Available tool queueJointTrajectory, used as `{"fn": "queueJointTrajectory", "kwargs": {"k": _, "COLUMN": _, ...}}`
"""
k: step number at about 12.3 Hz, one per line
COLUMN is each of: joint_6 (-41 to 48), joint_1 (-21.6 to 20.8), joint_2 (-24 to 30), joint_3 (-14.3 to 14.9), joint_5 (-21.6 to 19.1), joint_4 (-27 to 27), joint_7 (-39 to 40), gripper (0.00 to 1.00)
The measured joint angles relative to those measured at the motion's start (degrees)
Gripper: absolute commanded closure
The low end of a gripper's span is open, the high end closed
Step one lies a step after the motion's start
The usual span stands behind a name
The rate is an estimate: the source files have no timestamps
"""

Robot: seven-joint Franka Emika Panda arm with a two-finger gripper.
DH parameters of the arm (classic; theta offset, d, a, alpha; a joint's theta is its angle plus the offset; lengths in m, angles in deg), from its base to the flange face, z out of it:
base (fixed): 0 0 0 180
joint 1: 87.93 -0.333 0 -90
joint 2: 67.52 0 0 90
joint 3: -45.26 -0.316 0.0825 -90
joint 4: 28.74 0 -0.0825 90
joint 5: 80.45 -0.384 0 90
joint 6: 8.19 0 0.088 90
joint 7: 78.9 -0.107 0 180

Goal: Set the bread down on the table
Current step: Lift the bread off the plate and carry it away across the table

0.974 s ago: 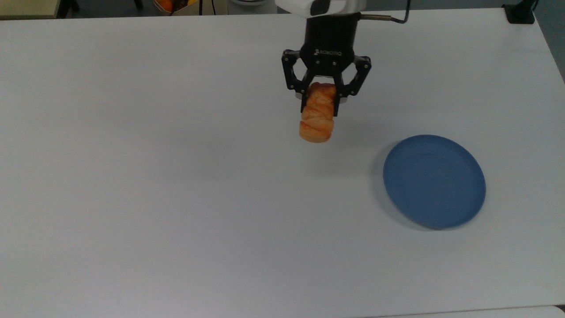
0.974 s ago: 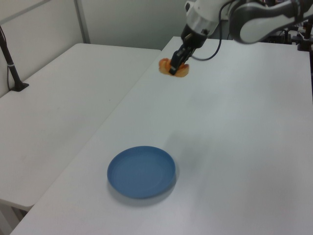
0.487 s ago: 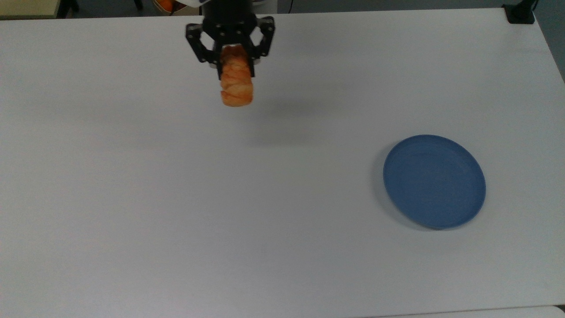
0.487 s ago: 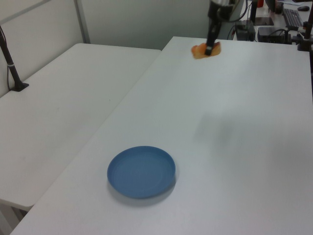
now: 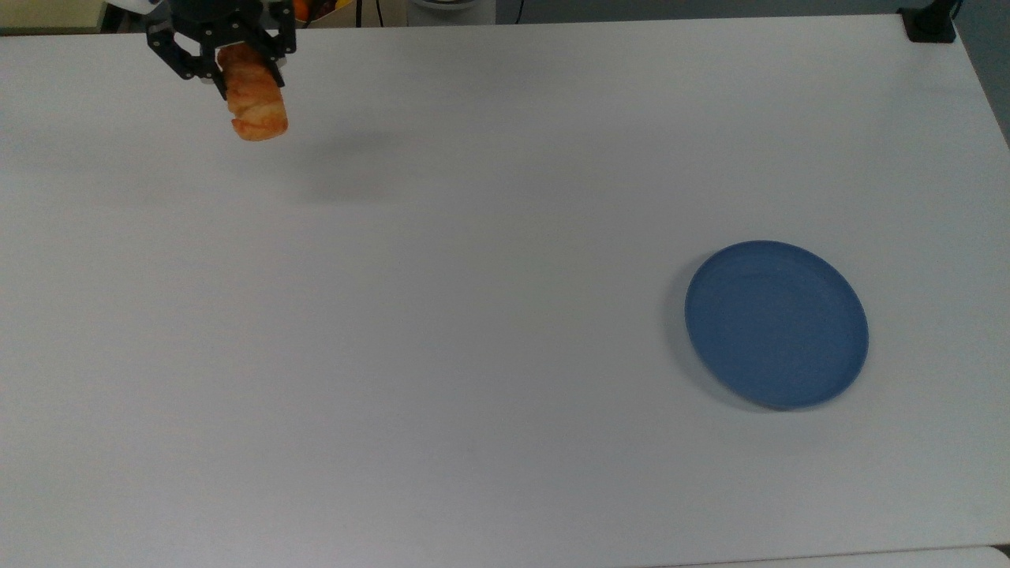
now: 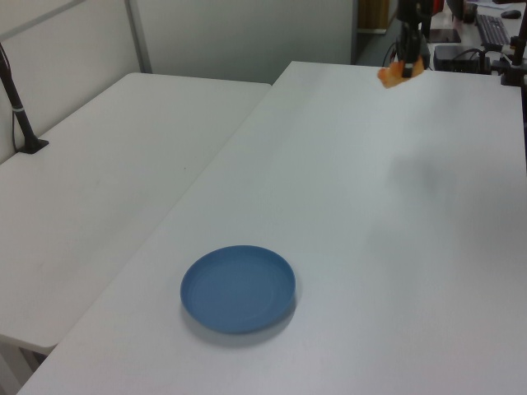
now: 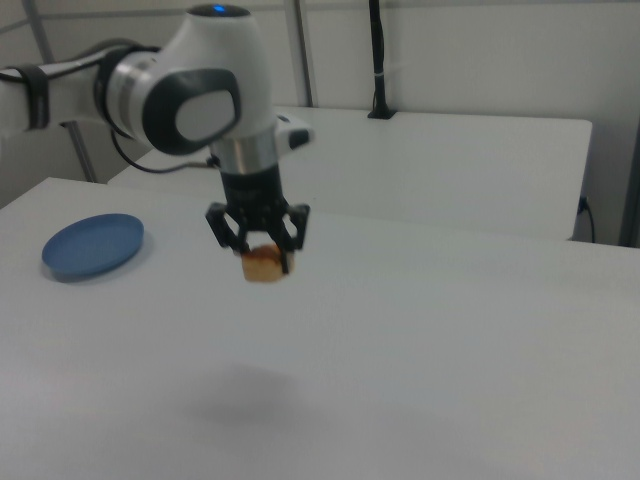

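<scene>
One small, oblong, golden-orange braided bread roll (image 5: pixel 254 102) hangs clamped between the fingers of the black two-finger gripper (image 5: pixel 247 75), well above the large plain white table (image 5: pixel 473 315); in the top view it sits near the top view's upper left corner, far from the round blue plate (image 5: pixel 776 323). The step in hand looks like carrying the roll to a bare spot and setting it down; to do that well, I would lower straight down until the roll's underside touches the tabletop, then part the fingers slowly and lift vertically, since a drop from this height could make it bounce or roll, and a spot well in from the table's edge seems safer. The right view shows the clear gap between roll and its shadow, so the height is plain; the top view flattens that height but gives the roll's spacing from the plate.
</scene>
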State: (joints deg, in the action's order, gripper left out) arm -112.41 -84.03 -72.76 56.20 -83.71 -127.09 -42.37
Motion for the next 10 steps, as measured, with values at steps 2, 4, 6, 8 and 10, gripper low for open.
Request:
{"fn": "queueJointTrajectory", "kwargs": {"k": 2, "joint_6": 0.0, "joint_1": 0.1, "joint_2": -0.3, "joint_3": 4.8, "joint_5": 0.0, "joint_4": -3.3, "joint_7": 4.6, "gripper": 0.42}}
{"fn": "queueJointTrajectory", "kwargs": {"k": 4, "joint_6": -2.7, "joint_1": 0.2, "joint_2": -0.9, "joint_3": 10.4, "joint_5": 0.0, "joint_4": -6.4, "joint_7": 9.6, "gripper": 0.42}}
{"fn": "queueJointTrajectory", "kwargs": {"k": 6, "joint_6": -8.1, "joint_1": 0.4, "joint_2": -1.7, "joint_3": 15.2, "joint_5": 0.0, "joint_4": -9.1, "joint_7": 12.0, "gripper": 0.42}}
{"fn": "queueJointTrajectory", "kwargs": {"k": 8, "joint_6": -16.8, "joint_1": 1.4, "joint_2": -2.7, "joint_3": 17.3, "joint_5": 0.0, "joint_4": -12.1, "joint_7": 13.7, "gripper": 0.43}}
{"fn": "queueJointTrajectory", "kwargs": {"k": 10, "joint_6": -21.3, "joint_1": 2.7, "joint_2": -3.5, "joint_3": 17.4, "joint_5": 0.0, "joint_4": -14.1, "joint_7": 16.2, "gripper": 0.43}}
